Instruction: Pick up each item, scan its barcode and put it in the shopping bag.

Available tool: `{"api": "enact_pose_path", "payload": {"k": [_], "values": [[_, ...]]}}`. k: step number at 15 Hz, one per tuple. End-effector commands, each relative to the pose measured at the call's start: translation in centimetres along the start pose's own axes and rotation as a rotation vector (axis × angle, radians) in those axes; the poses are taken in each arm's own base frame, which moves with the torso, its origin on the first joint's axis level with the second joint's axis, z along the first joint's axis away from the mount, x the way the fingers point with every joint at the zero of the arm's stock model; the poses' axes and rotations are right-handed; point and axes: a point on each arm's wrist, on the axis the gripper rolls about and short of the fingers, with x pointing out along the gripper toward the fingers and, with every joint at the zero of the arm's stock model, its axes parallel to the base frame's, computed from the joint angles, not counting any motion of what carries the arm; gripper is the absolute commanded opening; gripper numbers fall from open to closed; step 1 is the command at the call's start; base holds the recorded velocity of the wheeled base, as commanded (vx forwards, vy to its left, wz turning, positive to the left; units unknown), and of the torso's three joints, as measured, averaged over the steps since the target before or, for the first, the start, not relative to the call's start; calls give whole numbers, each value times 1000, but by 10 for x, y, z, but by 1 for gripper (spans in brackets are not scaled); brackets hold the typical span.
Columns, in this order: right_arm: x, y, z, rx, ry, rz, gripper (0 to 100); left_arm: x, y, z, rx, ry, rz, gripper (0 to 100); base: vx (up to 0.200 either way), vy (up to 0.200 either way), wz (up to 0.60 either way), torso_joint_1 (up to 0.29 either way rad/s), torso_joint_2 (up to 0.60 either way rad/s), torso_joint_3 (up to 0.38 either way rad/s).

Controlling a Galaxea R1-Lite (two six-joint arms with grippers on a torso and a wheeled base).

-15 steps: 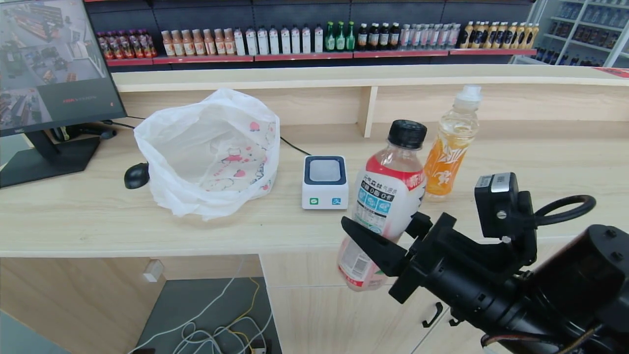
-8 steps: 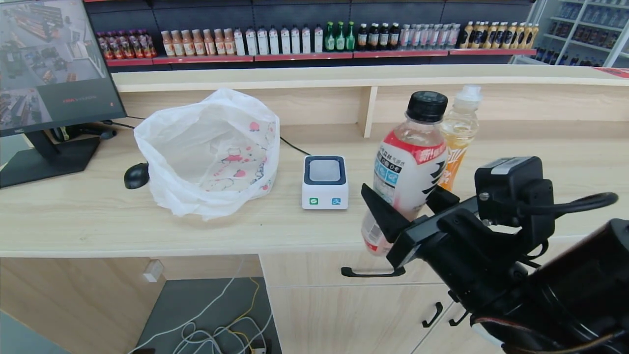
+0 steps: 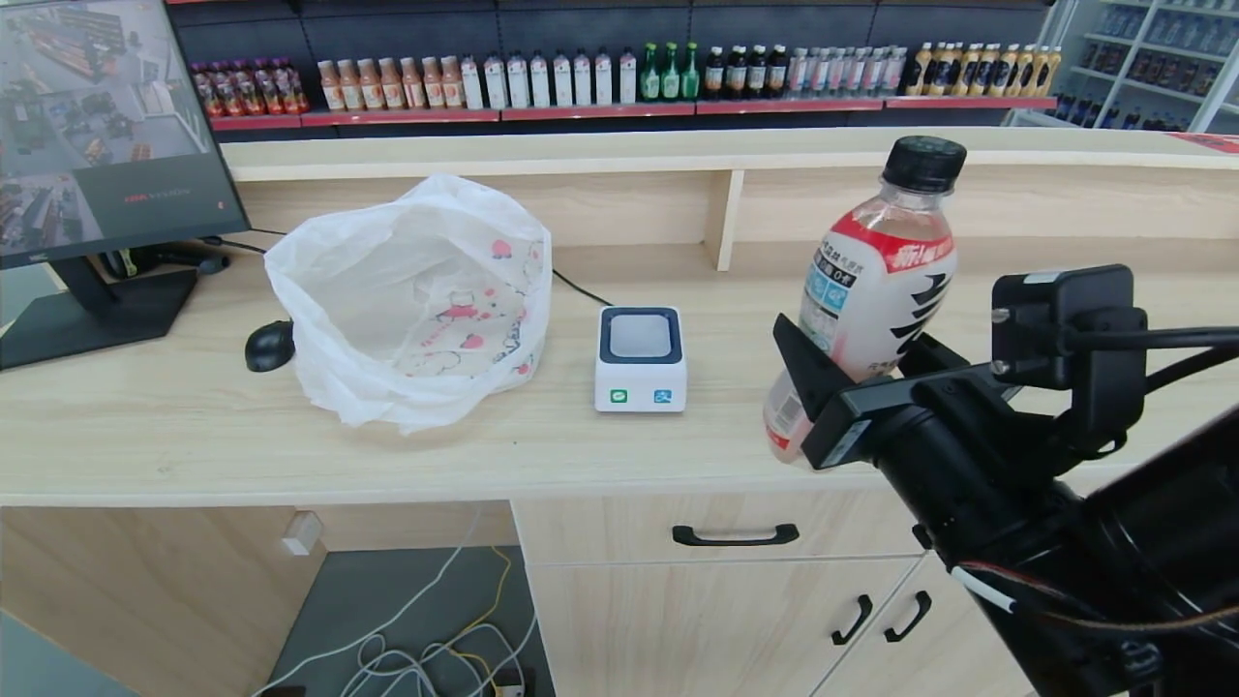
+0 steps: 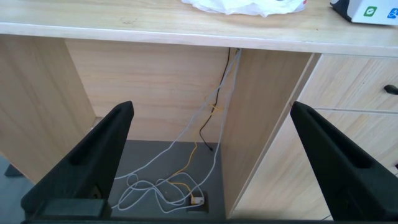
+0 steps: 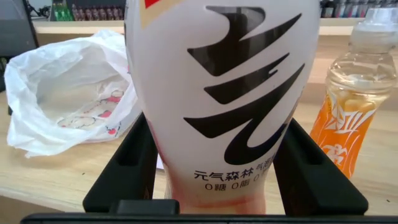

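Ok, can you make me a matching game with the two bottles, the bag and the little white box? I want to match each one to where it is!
Things:
1. black-capped bottle
2. orange bottle
3. shopping bag
4. scanner

Places:
A. open on the counter, next to the black mouse
B. standing on the counter by itself
C. held in the air by the right gripper
D. on the counter, between the bag and the held bottle

Pairs: 1-C, 2-B, 3-A, 4-D
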Motion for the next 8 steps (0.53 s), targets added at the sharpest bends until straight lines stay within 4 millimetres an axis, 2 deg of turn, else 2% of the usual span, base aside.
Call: {"api": "enact_pose_path", "payload": {"k": [1,4,7,8], "values": [[5,-2,-11,5,26,-4,0,0,0,0,0,0,1,100,0,0,0,0,0,0],[9,-6,-12,20,22,-22,0,0,0,0,1,0,1,100,0,0,0,0,0,0],[18,-13,-2,61,-25,-66,0,0,0,0,5,0,-1,100,0,0,0,0,0,0],[17,-12,4,79,-47,-22,0,0,0,0,8,0,-1,100,0,0,0,0,0,0]]}}
